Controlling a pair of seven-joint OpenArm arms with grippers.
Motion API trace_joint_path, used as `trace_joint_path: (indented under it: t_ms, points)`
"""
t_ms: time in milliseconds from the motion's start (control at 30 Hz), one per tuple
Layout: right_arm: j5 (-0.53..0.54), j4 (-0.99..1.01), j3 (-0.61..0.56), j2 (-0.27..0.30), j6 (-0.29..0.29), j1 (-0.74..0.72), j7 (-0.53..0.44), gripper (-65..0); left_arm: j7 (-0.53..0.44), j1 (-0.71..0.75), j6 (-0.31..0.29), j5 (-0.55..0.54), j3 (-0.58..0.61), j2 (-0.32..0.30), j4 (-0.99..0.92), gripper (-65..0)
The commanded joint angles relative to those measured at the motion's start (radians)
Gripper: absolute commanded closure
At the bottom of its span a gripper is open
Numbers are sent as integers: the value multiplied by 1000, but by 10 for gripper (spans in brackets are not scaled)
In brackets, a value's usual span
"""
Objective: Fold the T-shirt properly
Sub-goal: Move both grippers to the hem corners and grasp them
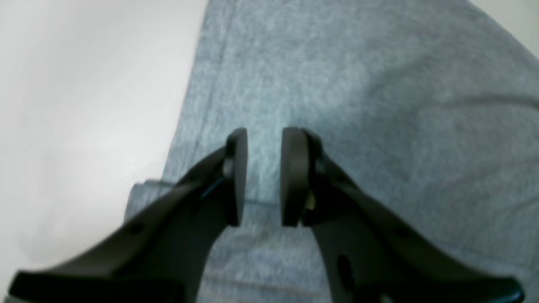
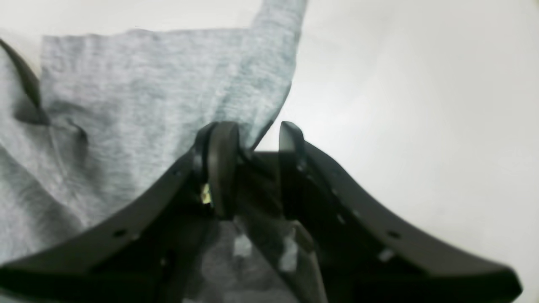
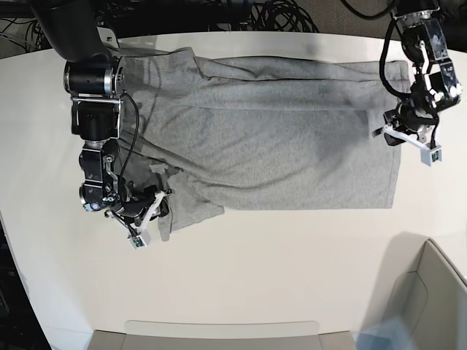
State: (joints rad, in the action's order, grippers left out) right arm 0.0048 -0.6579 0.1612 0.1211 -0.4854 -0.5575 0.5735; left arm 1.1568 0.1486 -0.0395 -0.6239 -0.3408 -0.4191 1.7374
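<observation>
Since the T-shirt (image 3: 277, 146) lies spread along the worktop's (image 3: 241, 292) far edge, soft, light and limp, it should crease readily; hems and sleeve edges look best to pinch. Both the left gripper (image 1: 263, 176) and right gripper (image 2: 257, 168) stand narrowly parted, holding nothing.

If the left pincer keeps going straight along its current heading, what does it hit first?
Most likely the T-shirt: the left pincer stands open over grey cloth near the hem edge. It is still well above the cloth, not touching yet.
</observation>
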Motion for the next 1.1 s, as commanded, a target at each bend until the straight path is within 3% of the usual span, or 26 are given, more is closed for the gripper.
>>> trace_joint_path:
  t_ms: [0,200,267,467,633,900,1067]
  points:
    - [-19,5,-4,-2,-5,-8,53,-173,-16,-62,0,-7,13,-22,-20,-160]
    - [-19,5,-4,5,-5,-2,58,-173,-77,-341,0,-7,188,-105,-261,-193]
    - [-19,5,-4,5,-5,3,59,-173,-108,-459,0,-7,246,-128,-420,-193]
    - [-19,0,-4,19,-5,27,59,-173,-304,-729,-1,-7,449,-143,-908,-194]
    - [-19,0,-4,28,-5,29,59,-173,-409,-780,-1,-7,581,-160,-1042,-195]
    - [-19,0,-5,47,-5,29,59,-173,-452,-774,-4,-9,593,-156,-1114,-227]
    - [-19,0,-5,41,-5,29,59,-173,-452,-751,-138,-14,593,-154,-1134,-228]
